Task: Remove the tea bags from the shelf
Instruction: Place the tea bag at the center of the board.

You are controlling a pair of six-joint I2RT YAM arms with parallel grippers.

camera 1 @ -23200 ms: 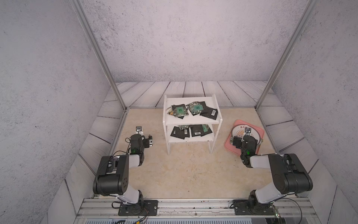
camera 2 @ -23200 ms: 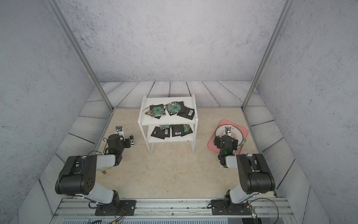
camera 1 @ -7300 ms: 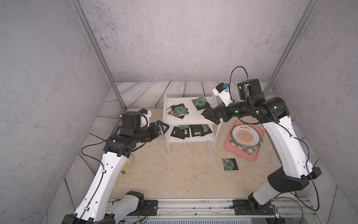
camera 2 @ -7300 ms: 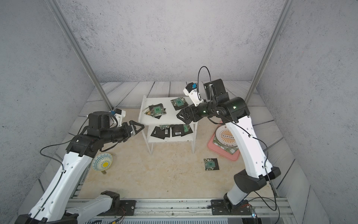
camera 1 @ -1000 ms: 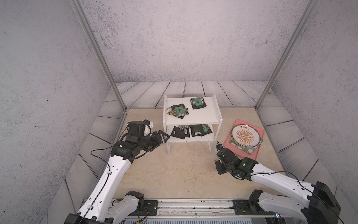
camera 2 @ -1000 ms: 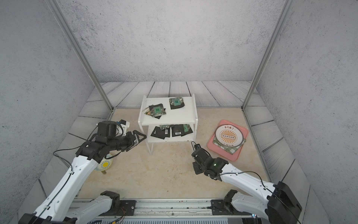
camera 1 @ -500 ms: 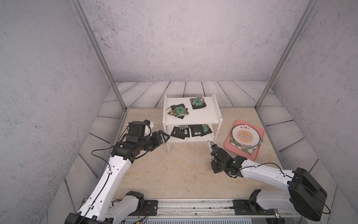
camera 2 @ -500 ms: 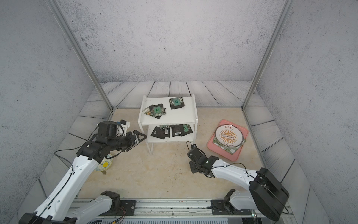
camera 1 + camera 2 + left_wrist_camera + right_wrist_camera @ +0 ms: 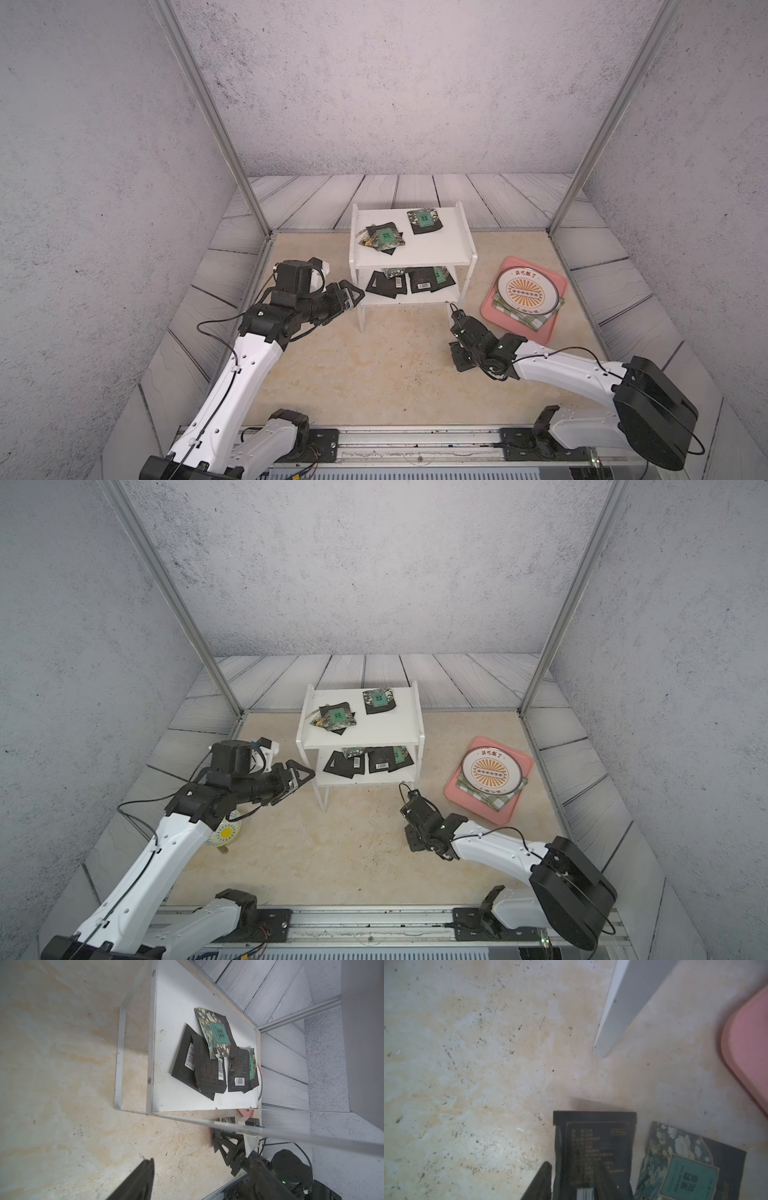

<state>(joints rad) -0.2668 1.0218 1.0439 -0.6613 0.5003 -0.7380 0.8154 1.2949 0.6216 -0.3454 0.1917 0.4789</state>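
Tea bags (image 9: 384,237) lie on both tiers of the shelf (image 9: 440,249). Right gripper (image 9: 458,345), jaws parted, seems to release one onto the tabletop (image 9: 374,365) at the shelf's five o'clock. Left gripper (image 9: 353,296), open and empty, hovers at nine o'clock; a reach into the lower tier looks next.

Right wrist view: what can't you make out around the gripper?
- Right gripper: the frame's bottom edge cuts its fingers; grip on the black tea bag unclear.
- Green-labelled tea bag: cut off below, blurred.
- Both top views: bags indistinguishable under the black gripper.
- Shelf: only one leg shows.
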